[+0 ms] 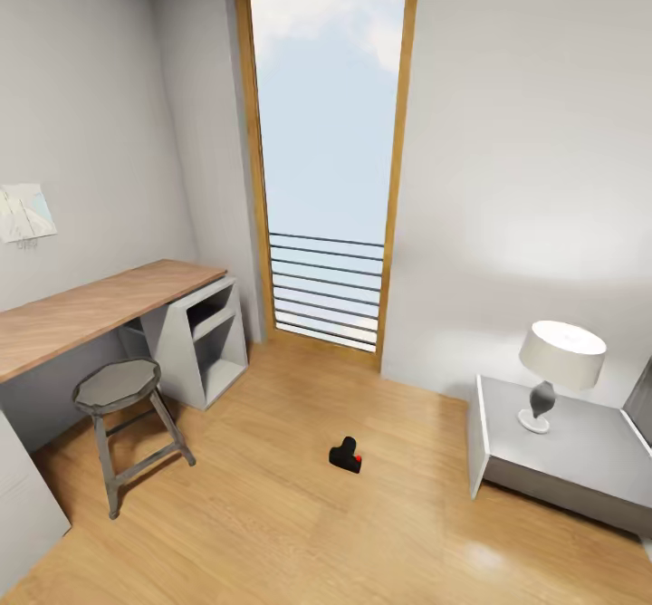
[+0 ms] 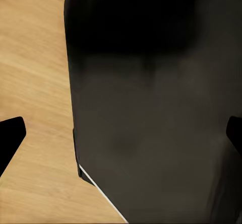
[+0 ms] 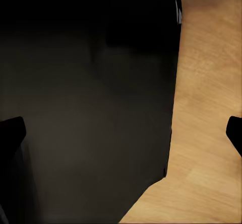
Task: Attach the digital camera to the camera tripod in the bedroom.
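digital camera (image 1: pixel 345 455) is lying on the wood floor (image 1: pixel 272 514), mid-room, between stool (image 1: pixel 127 428) and bedside cabinet (image 1: pixel 552 451) | left tool (image 2: pixel 121 133) and right tool (image 3: pixel 121 133) fingers are standing apart, empty | step: drive closer, lower an arm, grip the body squarely | tall window (image 1: pixel 328 152) ahead, worktop (image 1: pixel 91 311) along left wall

Wooden desk (image 1: pixel 100 308) at nine o'clock, grey stool (image 1: pixel 122 424) before it, tall window (image 1: pixel 328 148) at twelve, white lamp (image 1: pixel 557 369) on grey nightstand (image 1: pixel 580 469) at four
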